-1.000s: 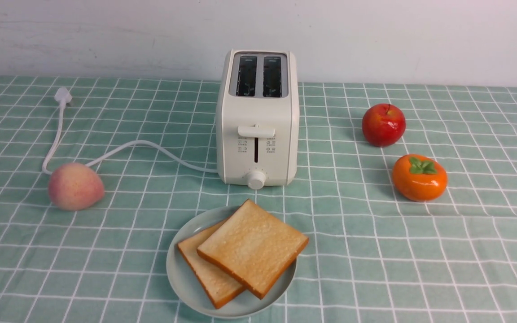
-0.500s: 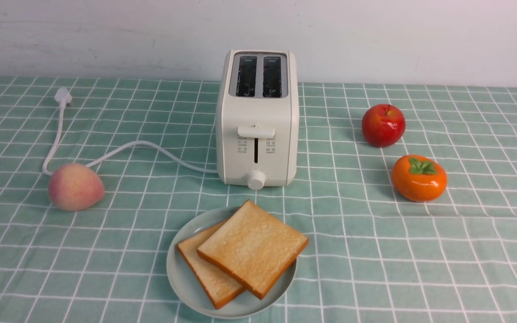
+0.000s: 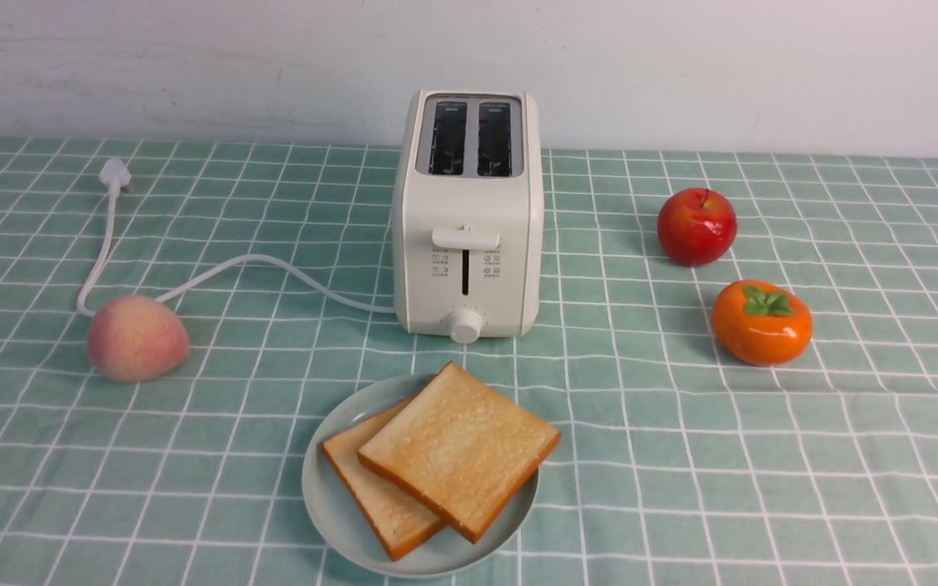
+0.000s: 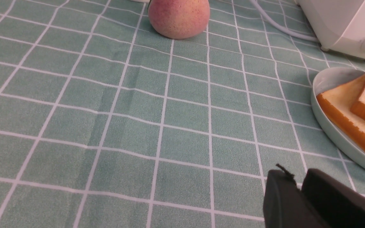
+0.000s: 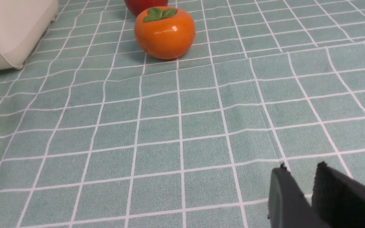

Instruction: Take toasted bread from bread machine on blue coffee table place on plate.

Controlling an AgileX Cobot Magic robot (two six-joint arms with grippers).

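Note:
Two slices of toasted bread lie overlapping on the plate (image 3: pixel 330 521), the upper slice (image 3: pixel 459 448) resting partly on the lower slice (image 3: pixel 375 496). The plate stands on the blue coffee table (image 3: pixel 681 488) just in front of the bread machine (image 3: pixel 466 236), whose two slots look dark and empty. Neither arm shows in the front view. My left gripper (image 4: pixel 296 177) hovers low over the cloth beside the plate rim (image 4: pixel 320 82), slightly open and empty. My right gripper (image 5: pixel 301 171) hangs over bare cloth, jaws a narrow gap apart, holding nothing.
A peach (image 3: pixel 137 338) lies left of the toaster beside its white cord (image 3: pixel 273 264). A red apple (image 3: pixel 696 226) and an orange persimmon (image 3: pixel 760 321) sit to the right. A white wall backs the table.

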